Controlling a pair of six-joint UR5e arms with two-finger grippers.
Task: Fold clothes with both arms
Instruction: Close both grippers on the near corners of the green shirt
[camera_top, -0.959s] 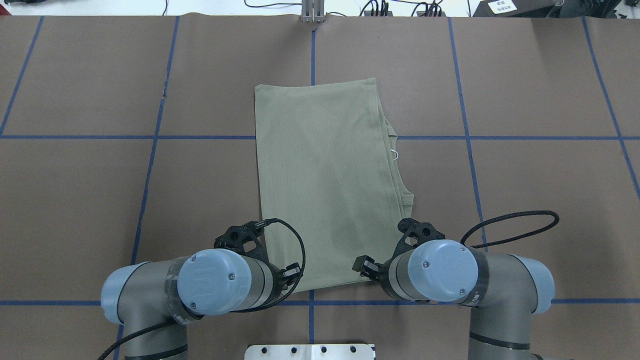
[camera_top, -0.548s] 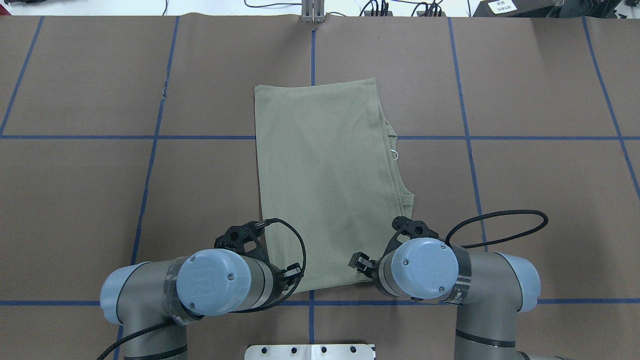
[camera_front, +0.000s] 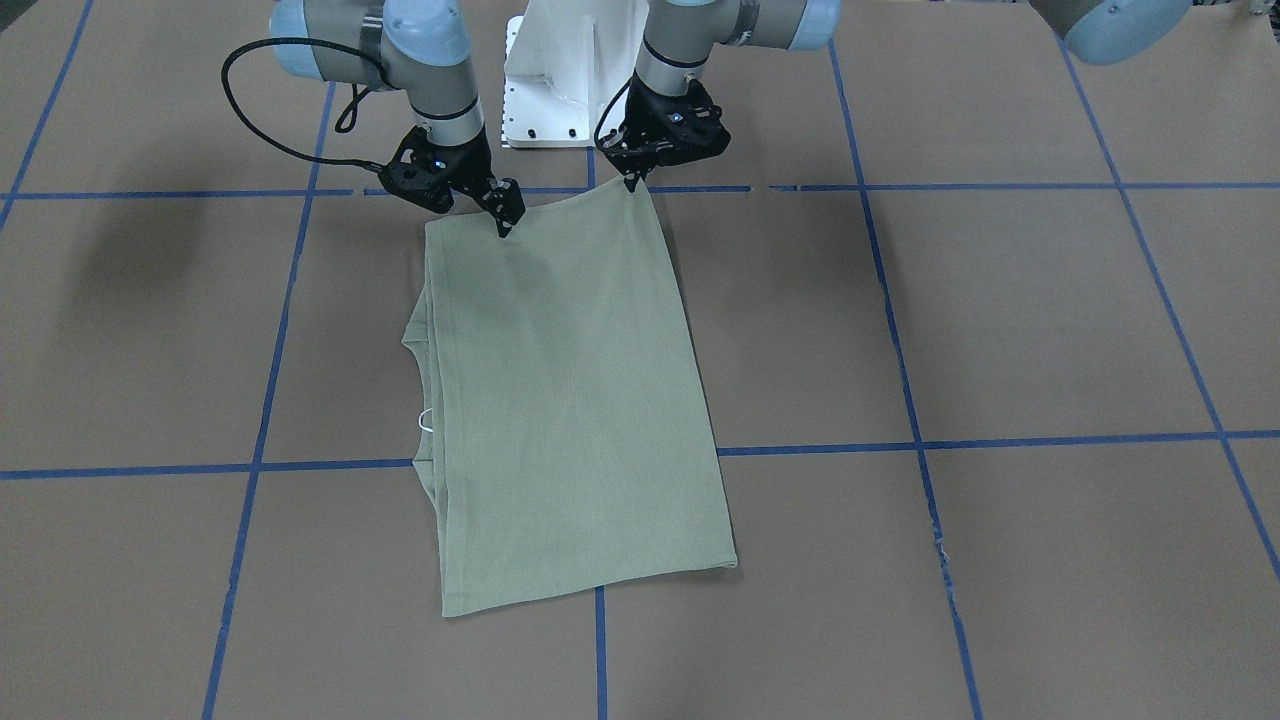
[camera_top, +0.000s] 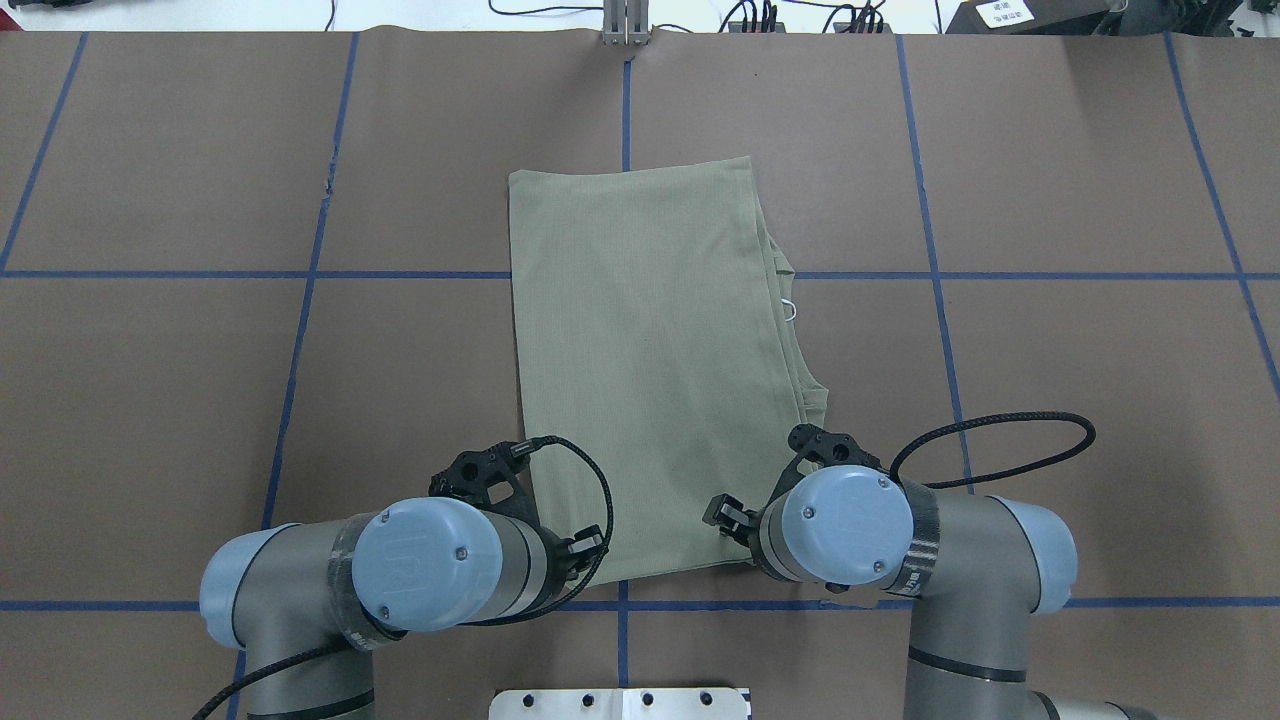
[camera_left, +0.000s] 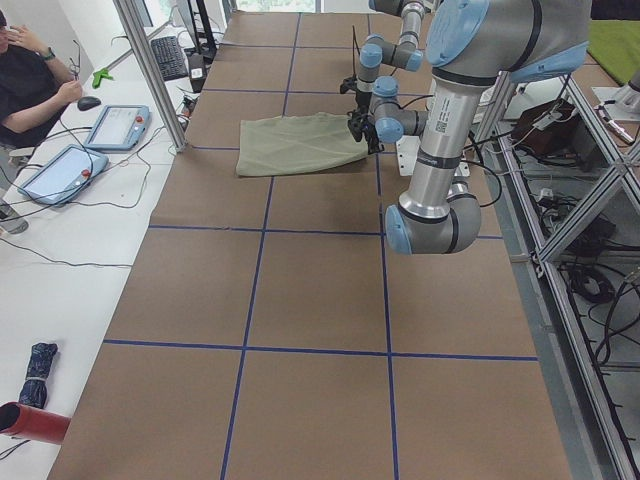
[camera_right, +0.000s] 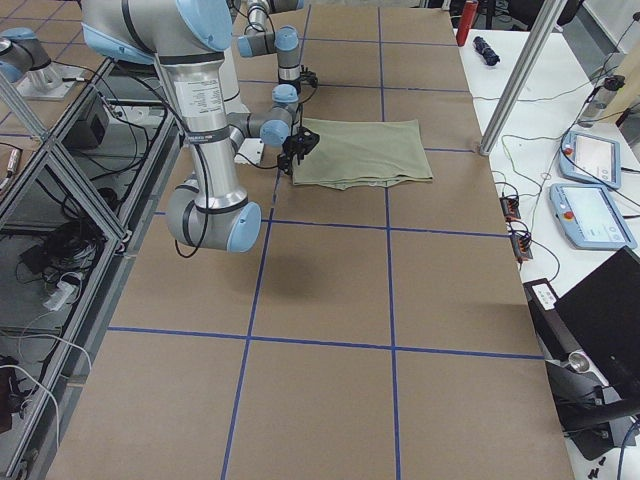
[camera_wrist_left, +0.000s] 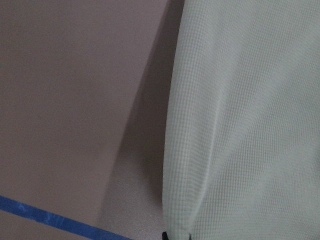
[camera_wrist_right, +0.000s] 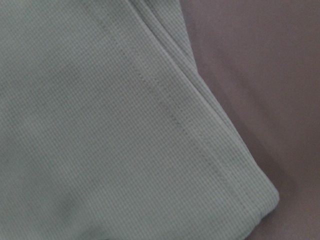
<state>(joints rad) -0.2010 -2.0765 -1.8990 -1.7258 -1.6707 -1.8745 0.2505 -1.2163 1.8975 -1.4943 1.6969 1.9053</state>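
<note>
Shirt (camera_top: 650, 370) lies half-folded, left gripper (camera_front: 632, 183) pinching one near corner, right gripper (camera_front: 503, 227) at the other, grip unclear, for folding forward.

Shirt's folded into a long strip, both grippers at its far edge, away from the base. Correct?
No. The left gripper and right gripper are at the shirt's near edge, next to the base, as the front-facing view shows. It is folded into a long strip.
</note>
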